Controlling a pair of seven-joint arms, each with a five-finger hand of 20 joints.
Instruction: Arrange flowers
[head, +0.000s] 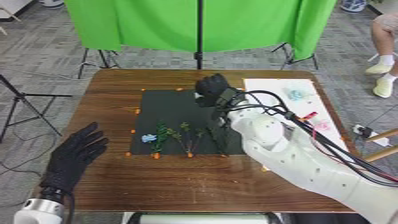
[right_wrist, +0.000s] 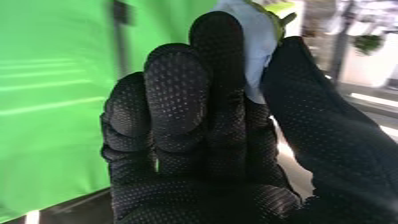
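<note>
In the head view my right hand (head: 211, 86) is over the upper part of the black mat (head: 164, 107), with a small white patch at its left side. The right wrist view has this hand (right_wrist: 182, 120) pinching a pale white-blue flower (right_wrist: 254, 35) with green parts between thumb and fingers; the glove hides some of it. A blue flower (head: 148, 137) and several green stems (head: 186, 135) lie along the mat's lower part. My left hand (head: 78, 150) is at the table's left edge, fingers straight, holding nothing.
A white sheet (head: 275, 86) on the right of the brown table (head: 204, 187) carries a pale blue flower (head: 298, 93) and a pink one (head: 320, 124). Orange pieces (head: 138, 111) line the mat's edges. A green cloth (head: 142, 25) hangs behind.
</note>
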